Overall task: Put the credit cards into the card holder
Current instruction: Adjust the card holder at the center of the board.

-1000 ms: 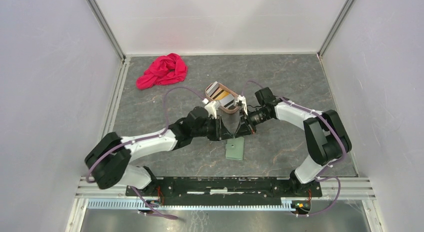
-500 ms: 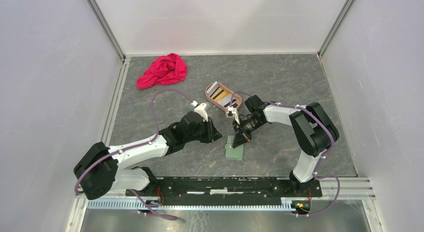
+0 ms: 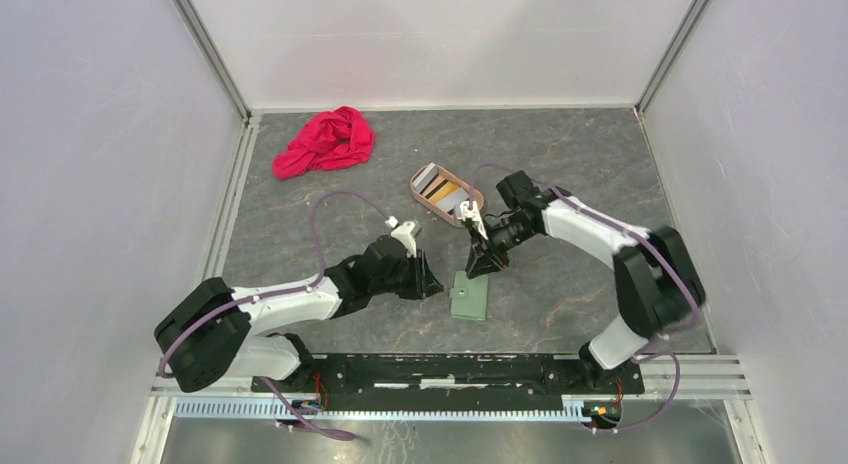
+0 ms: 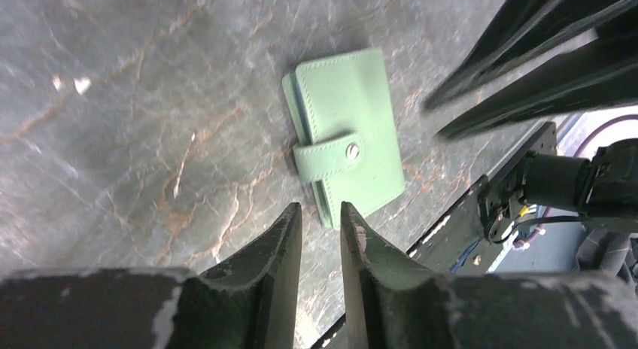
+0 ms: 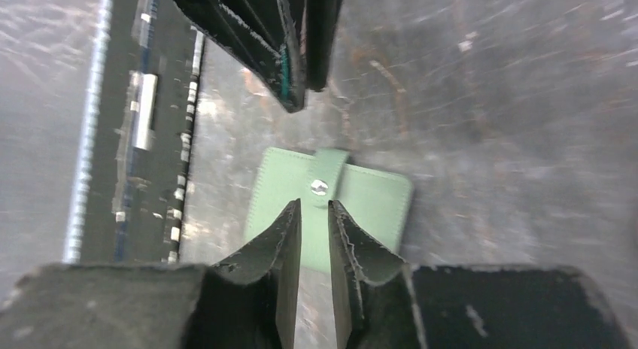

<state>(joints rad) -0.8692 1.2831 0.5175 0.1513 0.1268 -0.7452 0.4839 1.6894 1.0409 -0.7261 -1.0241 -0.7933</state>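
Top external: shut green wallet (image 3: 469, 296) lies flat, cards (image 3: 441, 189) in tray (image 3: 479, 197) behind. Left gripper (image 3: 438, 288) beside wallet, right gripper (image 3: 479, 268) over it; both jaws narrow gap, empty.

The card holder (image 3: 469, 296) lies on the table (image 3: 580, 164) at lower centre. Above it sits the tray (image 3: 414, 187) holding credit cards (image 3: 441, 190). A cloth (image 3: 325, 142) lies upper left.

A crumpled red cloth (image 3: 325, 142) lies back-left of a tan oval tray (image 3: 428, 209).
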